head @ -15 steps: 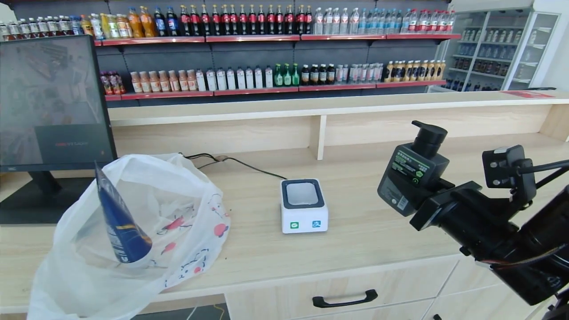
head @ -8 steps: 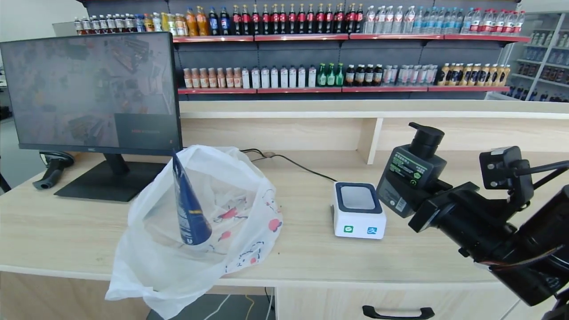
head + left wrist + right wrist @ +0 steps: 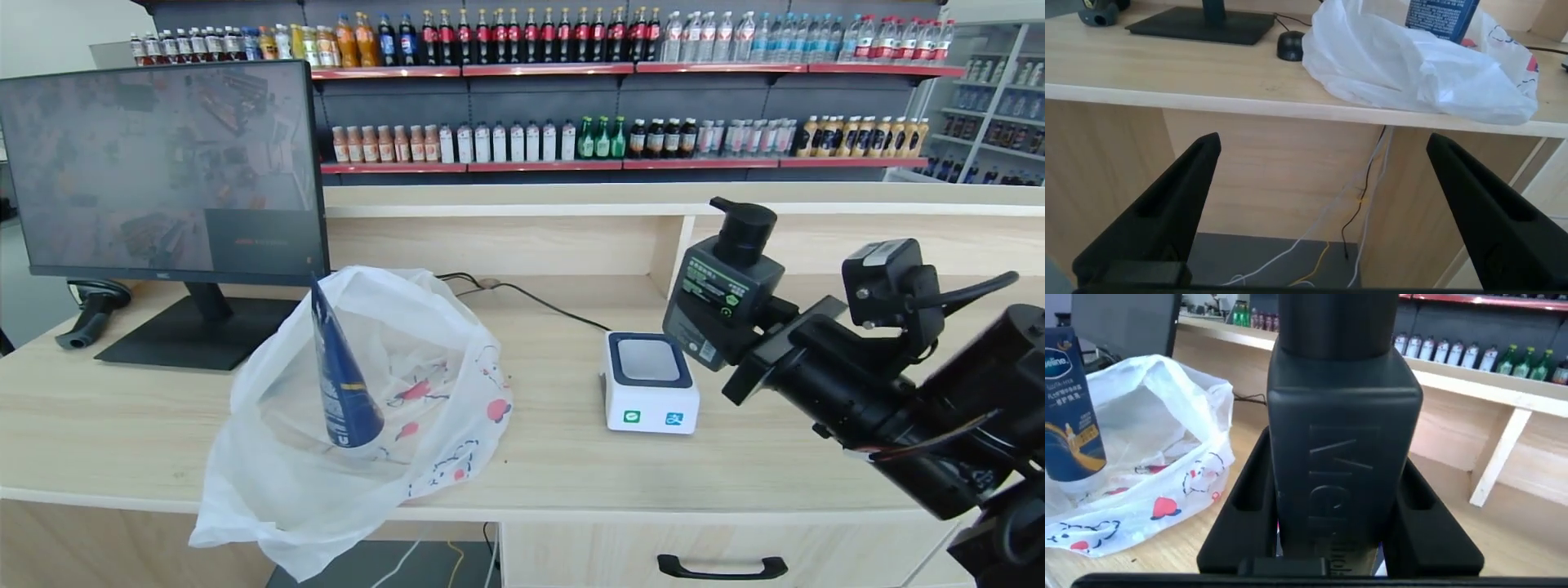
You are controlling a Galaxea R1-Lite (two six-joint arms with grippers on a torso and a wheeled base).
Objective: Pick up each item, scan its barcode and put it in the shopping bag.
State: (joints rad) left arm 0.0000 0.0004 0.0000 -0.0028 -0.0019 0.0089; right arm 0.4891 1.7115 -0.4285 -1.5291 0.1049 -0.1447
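Now your right end effector [image 3: 747, 339] grips the pump bottle [image 3: 718, 286], tilted just beside the scanner [image 3: 651, 392], likely to present its barcode. The shopping bag [image 3: 441, 392] gapes at the table's [image 3: 571, 465] front edge, and your left end effector [image 3: 1323, 163] is spread wide.

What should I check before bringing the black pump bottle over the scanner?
1. Right gripper shut on the square black plastic pump bottle: ok.
2. Barcode turned down toward the window of the white box scanner: not ok, it faces sideways.
3. Scanner window uncovered: ok.
4. Wooden counter between bottle and scanner free: ok.
5. White plastic shopping bag mouth open, blue tube standing inside: ok.
6. Left gripper open, below the counter edge, apart from the bag: ok.
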